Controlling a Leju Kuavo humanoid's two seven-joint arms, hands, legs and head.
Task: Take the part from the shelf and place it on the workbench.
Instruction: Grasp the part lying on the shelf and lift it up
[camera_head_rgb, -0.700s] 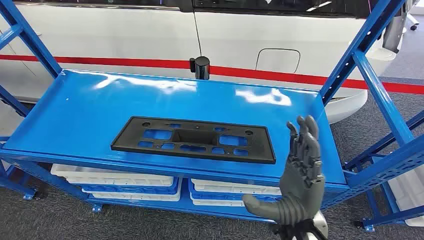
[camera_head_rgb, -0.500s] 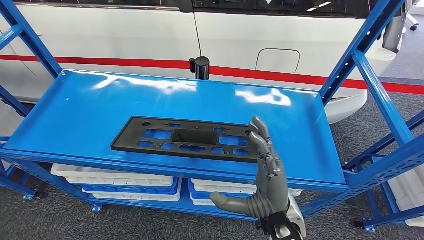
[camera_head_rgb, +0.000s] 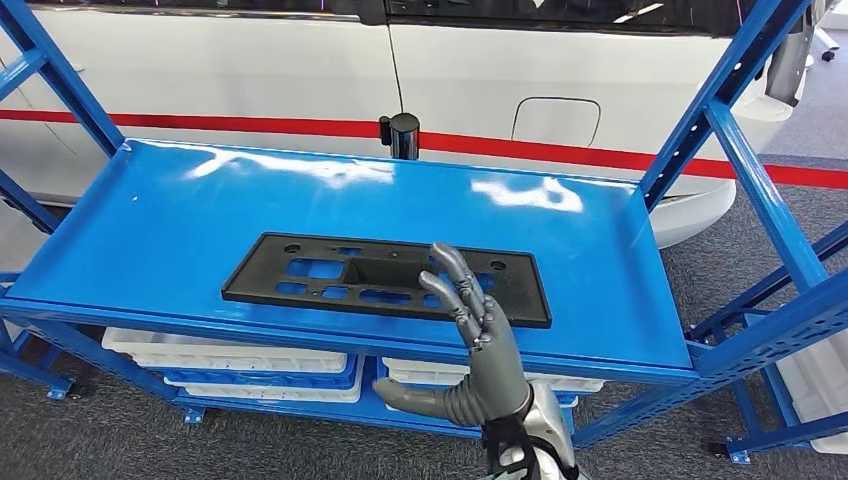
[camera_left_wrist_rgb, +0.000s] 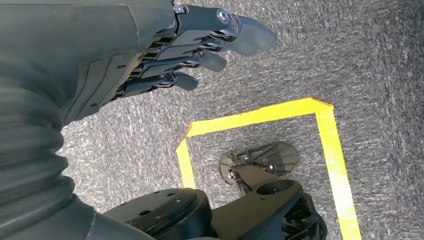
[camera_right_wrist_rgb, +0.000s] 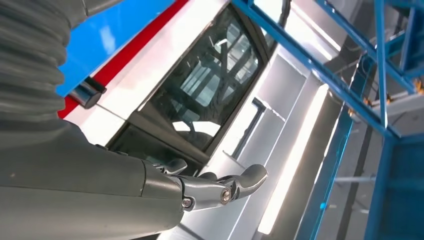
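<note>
Part (camera_head_rgb: 385, 279) lies flat on the shelf (camera_head_rgb: 150, 220), long axis left-right. Right hand (camera_head_rgb: 470, 350) is empty with fingers spread, raised at the front edge below the part's right half. Left hand (camera_left_wrist_rgb: 165, 55) hangs over the floor, empty. Right is nearer.

Head view overlooks shelf (camera_head_rgb: 600, 260) (wrist views close).
</note>
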